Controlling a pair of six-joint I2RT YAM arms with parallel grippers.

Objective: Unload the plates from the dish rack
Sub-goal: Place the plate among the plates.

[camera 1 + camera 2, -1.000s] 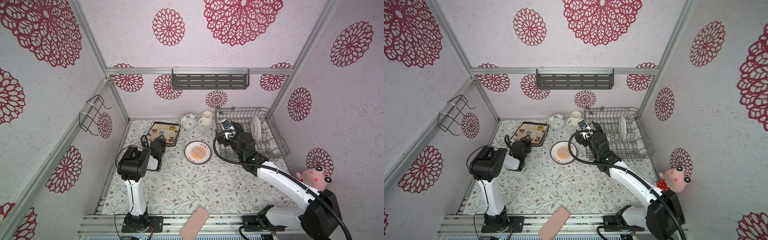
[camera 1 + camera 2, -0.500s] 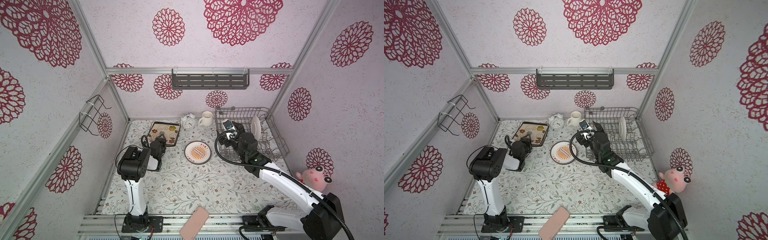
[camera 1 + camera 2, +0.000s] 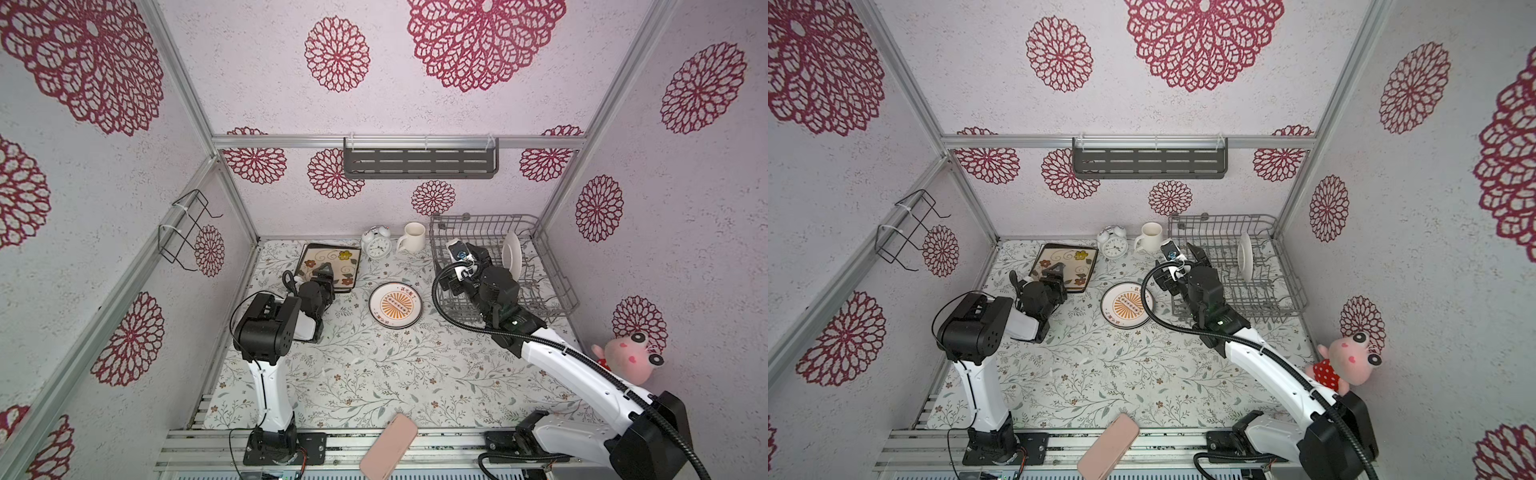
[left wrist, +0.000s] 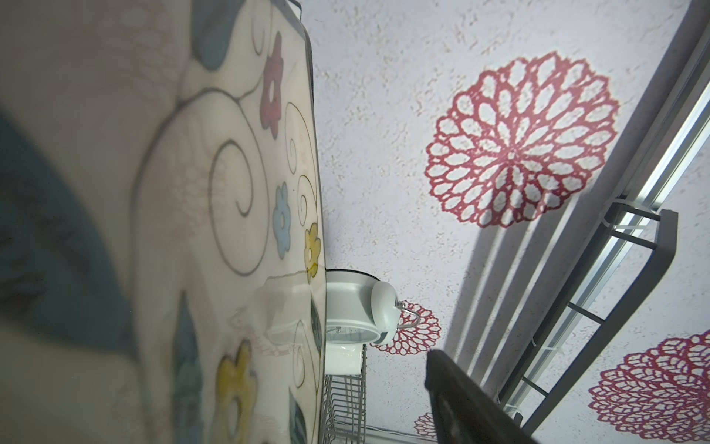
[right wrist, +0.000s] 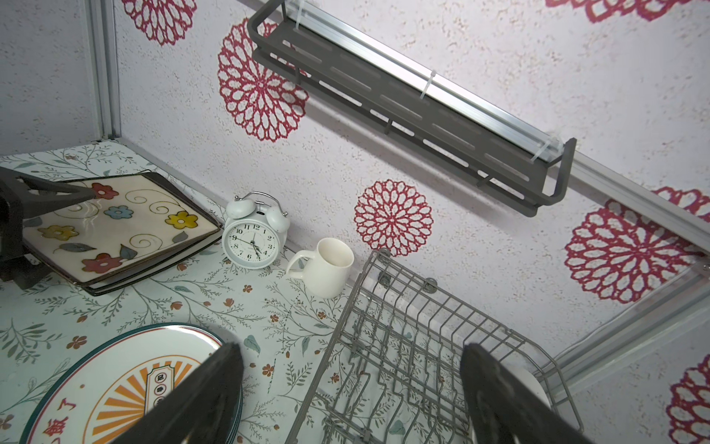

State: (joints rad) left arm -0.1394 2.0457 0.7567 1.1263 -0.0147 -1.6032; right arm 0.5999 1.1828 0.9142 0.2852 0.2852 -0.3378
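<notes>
alarm clock (image 5: pixel 252 240) | mug (image 5: pixel 326 269) (just beside dish rack (image 5: pixel 388 346)) | pink toy (image 3: pixel 627 357)

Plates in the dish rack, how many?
1. A round white plate stands upright in the dish rack, toward its back right. The right arm covers part of the rack, so another could be hidden.

White plate (image 3: pixel 512 257) stands upright in grey dish rack (image 3: pixel 486 227).
</notes>
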